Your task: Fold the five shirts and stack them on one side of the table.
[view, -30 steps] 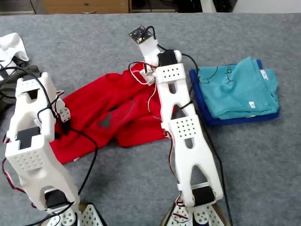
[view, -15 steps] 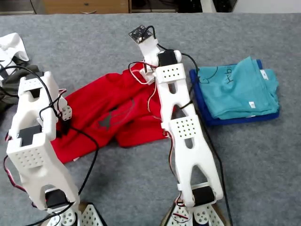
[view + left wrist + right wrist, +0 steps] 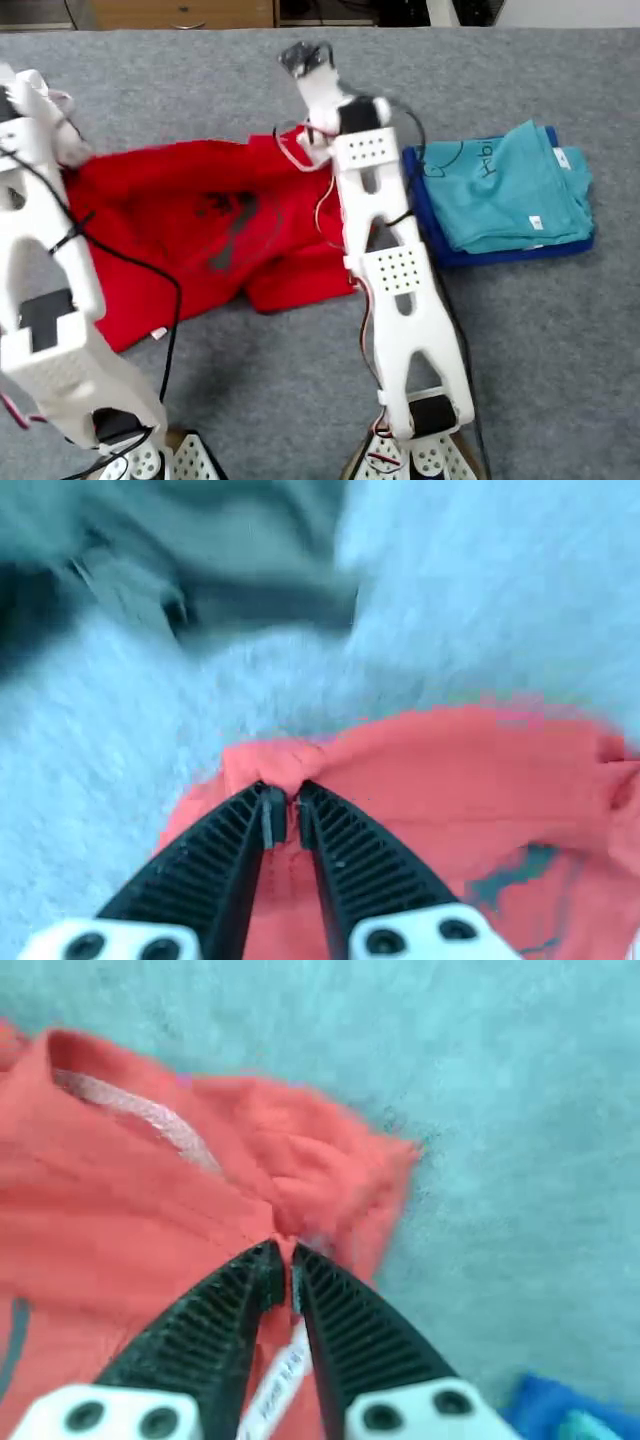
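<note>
A red shirt (image 3: 210, 235) with a dark print lies spread across the grey table (image 3: 520, 340) between the two arms. My left gripper (image 3: 284, 802) is shut on a pinched fold of the red shirt (image 3: 450, 810) at its far left corner, near the table's left side. My right gripper (image 3: 282, 1260) is shut on the red shirt (image 3: 120, 1210) by its collar edge, at the shirt's far right. A folded teal shirt (image 3: 505, 190) rests on a folded blue shirt (image 3: 425, 225) at the right.
White cloth (image 3: 30, 90) and a dark olive garment (image 3: 230, 550) lie at the table's far left edge. The near part of the table holds both arm bases (image 3: 410, 440). A wooden cabinet (image 3: 180, 12) stands beyond the table.
The left arm has swung far out to the left and back, pulling the red shirt's corner with it and stretching the shirt wider. The right arm shifted slightly away.
</note>
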Robot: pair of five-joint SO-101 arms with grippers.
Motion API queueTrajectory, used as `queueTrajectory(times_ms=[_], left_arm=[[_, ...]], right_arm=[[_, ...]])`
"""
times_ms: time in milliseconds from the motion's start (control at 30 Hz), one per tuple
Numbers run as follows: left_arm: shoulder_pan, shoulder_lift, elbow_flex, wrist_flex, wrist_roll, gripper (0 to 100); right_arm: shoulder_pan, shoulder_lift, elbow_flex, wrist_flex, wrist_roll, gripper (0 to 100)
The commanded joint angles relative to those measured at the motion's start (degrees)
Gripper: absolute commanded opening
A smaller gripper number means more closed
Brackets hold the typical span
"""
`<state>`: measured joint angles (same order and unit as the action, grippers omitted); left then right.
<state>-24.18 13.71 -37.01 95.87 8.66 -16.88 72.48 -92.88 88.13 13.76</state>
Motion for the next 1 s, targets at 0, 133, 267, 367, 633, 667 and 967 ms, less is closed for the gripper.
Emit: queueTrajectory(times_ms=[0,133,267,367,633,667,967], left_arm=[[-1.8,-5.4,-11.8,3.1,-0.5,2],[-4.3,-7.0,-19.7,4.4,-0.3,2],[-7.7,-9.1,-25.3,4.4,-0.4,2],[-8.4,-10.3,-26.1,4.5,-0.4,2],[-8.4,-10.4,-17.2,4.8,-0.5,2],[-8.4,-10.4,-15.6,4.8,-0.5,2],[-9.3,-10.9,-20.5,4.9,-0.4,2]], right_arm=[[1.3,-16.7,-2.8,0.8,0.4,0.3],[1.1,-30.5,-2.7,-1.0,1.7,0.3],[1.3,-42.6,-2.7,-8.3,1.6,0.2],[1.2,-49.6,-2.6,-17.2,1.5,0.2],[0.9,-62.6,0.4,-28.7,4.3,0.2],[0.9,-64.5,2.2,-28.7,5.3,0.2],[0.9,-78.2,24.1,-28.6,6.2,0.2]])
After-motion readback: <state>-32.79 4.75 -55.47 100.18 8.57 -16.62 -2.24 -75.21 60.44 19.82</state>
